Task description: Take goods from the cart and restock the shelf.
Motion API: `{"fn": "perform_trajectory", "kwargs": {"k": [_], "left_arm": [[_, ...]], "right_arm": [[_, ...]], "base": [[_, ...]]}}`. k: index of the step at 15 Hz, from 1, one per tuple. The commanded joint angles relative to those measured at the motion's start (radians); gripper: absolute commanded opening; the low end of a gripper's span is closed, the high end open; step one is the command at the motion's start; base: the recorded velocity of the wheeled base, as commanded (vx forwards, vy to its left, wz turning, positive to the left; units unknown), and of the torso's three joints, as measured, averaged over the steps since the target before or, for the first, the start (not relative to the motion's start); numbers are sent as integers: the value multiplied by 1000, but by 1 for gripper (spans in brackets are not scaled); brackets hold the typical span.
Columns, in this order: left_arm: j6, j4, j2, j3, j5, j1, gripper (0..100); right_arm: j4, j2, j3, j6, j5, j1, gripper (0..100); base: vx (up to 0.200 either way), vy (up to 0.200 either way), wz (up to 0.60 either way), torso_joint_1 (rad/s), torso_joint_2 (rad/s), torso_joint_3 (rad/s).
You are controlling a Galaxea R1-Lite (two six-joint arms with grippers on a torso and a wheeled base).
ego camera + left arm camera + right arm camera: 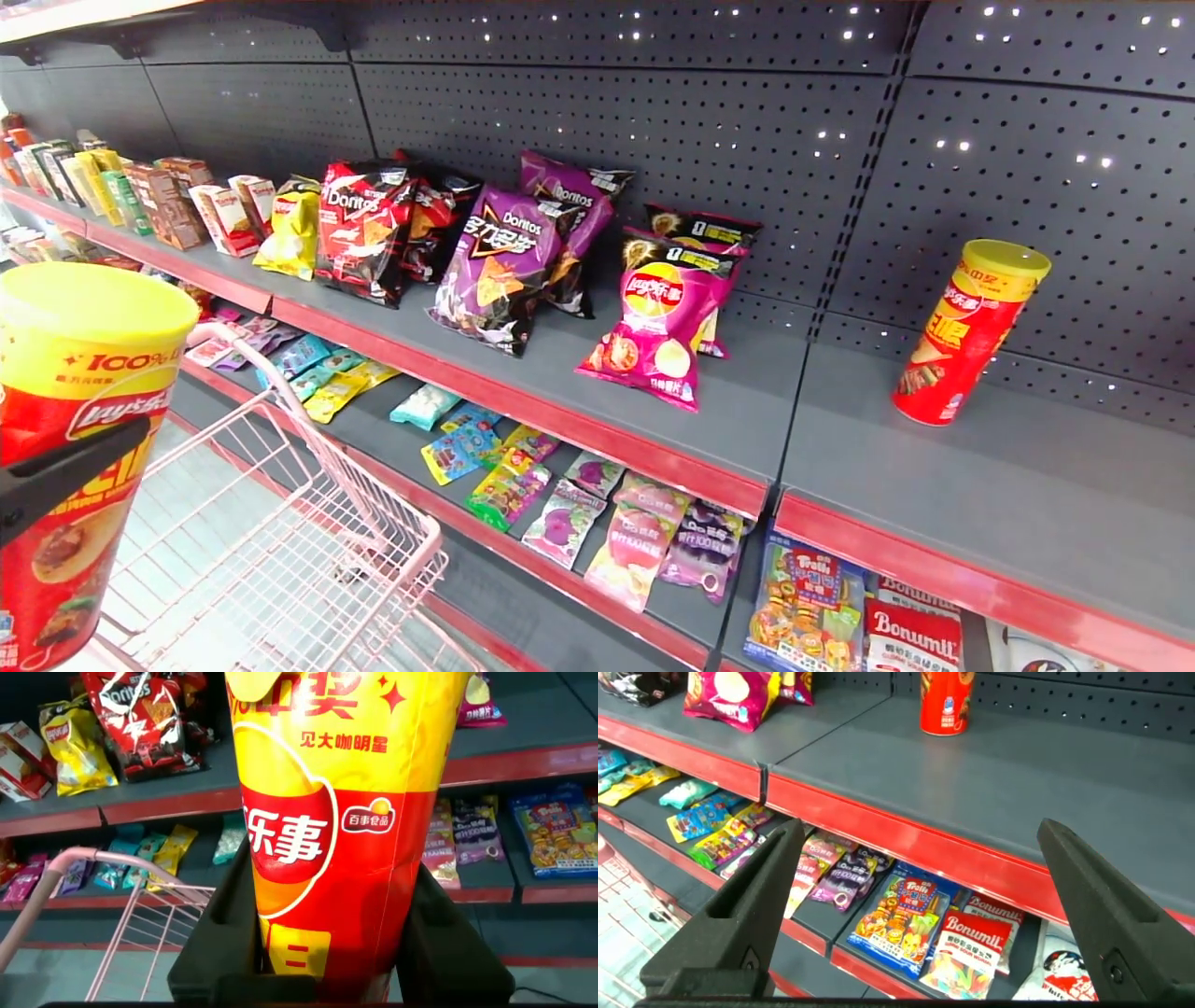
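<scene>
Canister of crisps (79, 448) upright, pinched by left gripper (332, 933); bare shelf (980, 495) beside standing canister (971, 331) lies forward-right. Right gripper (920, 905) spread, empty.

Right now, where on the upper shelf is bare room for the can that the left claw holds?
Free for the held can: the grey shelf around the standing can, and the strip between it and the pink bag. Crowded: left of that bag, chip bags and boxes.
</scene>
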Motion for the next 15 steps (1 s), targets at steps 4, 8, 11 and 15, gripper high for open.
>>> {"fn": "perform_trajectory", "kwargs": {"k": [4, 8, 11, 15], "left_arm": [[4, -3, 27, 2, -1, -2, 0], [6, -3, 27, 2, -1, -2, 0], [7, -3, 27, 2, -1, -2, 0], [7, -3, 25, 2, -1, -2, 0]], "right_arm": [[0, 0, 0, 2, 0, 0, 100], [0, 0, 0, -1, 0, 0, 100], [0, 0, 0, 1, 0, 0, 100], [0, 0, 0, 1, 0, 0, 100]], "base": [[0, 0, 0, 0, 0, 0], [0, 0, 0, 0, 0, 0], [0, 0, 0, 33, -53, -35], [0, 0, 0, 157, -333, -167]]}}
